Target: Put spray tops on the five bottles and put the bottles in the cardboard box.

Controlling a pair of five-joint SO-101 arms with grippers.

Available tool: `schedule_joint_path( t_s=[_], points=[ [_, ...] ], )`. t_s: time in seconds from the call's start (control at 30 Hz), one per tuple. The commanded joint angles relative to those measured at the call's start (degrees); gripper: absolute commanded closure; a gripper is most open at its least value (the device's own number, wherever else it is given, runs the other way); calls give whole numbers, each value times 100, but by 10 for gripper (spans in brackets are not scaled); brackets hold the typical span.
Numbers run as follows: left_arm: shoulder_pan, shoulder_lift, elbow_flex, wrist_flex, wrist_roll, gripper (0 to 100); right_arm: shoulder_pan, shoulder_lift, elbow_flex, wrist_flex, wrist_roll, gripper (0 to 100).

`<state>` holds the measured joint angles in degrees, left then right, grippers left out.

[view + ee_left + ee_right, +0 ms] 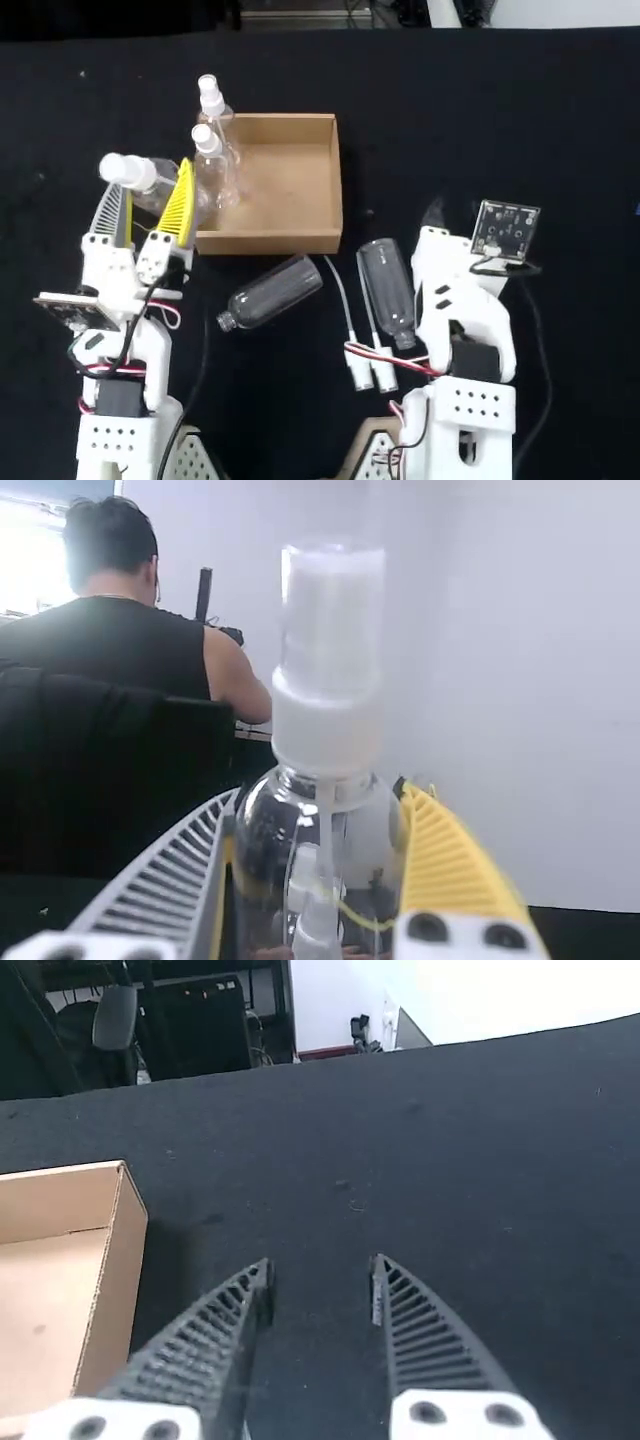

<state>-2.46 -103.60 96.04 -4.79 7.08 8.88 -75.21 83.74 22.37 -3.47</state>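
My left gripper (152, 185) is shut on a clear bottle (150, 182) with a white spray top (328, 660), held just left of the cardboard box (300, 240). In the left wrist view the bottle (320, 850) stands between the white and yellow fingers (440, 860). Two more topped bottles (215, 160) stand at the box's left side, seemingly inside it. Two bottles without tops lie on the cloth in front of the box, one (270, 293) slanted and one (388, 290) beside my right arm. Two loose spray tops (368, 372) lie between them. My right gripper (320, 1280) is open over bare cloth.
The table is covered in black cloth. The box wall (110, 1260) is well to the left of my right gripper. The right arm's base (460, 400) and the left arm's base (120, 430) stand at the near edge. A person sits far behind the table.
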Motion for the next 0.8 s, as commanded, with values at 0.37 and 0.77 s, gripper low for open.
schedule_joint_path(
  t_s=[0.37, 0.77],
  points=[
    [-57, 4053, -2510, -211, -9, 938, -88, 127, -4, -193, 26, 861],
    [479, 4343, -1138, -2119, -18, 939, -88, 92, 66, -211, 35, 861]
  ],
)
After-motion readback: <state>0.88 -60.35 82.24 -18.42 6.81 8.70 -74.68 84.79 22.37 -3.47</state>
